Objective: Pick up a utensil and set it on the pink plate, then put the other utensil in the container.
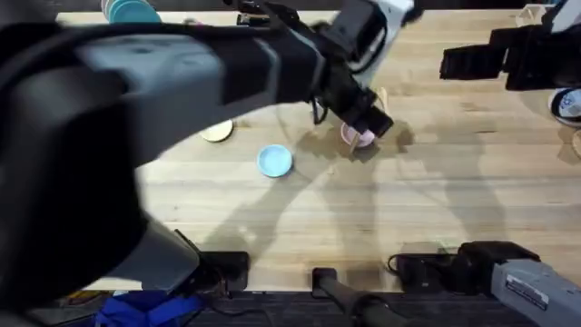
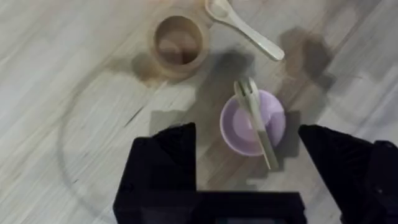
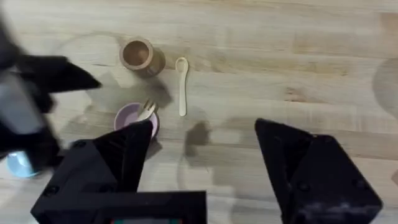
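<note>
Left end effector (image 2: 249, 168) open above plated fork (image 2: 256, 121)

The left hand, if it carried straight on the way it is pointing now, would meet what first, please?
Probably the fork lying across the pink plate, between the open left hand fingers; how high the hand is remains unclear.

This is looking like a robotics lab bench rather than a kitchen: a bare butcher-block table (image 1: 454, 182) is carrying two black robot arms, with cables and clamped base hardware (image 1: 454, 268) sitting along its near edge. Toy-sized tableware, a pink plate (image 2: 239, 124) and wooden cup (image 2: 178, 45), is lying just beyond the left arm's parted jaws, probably as test props.
</note>
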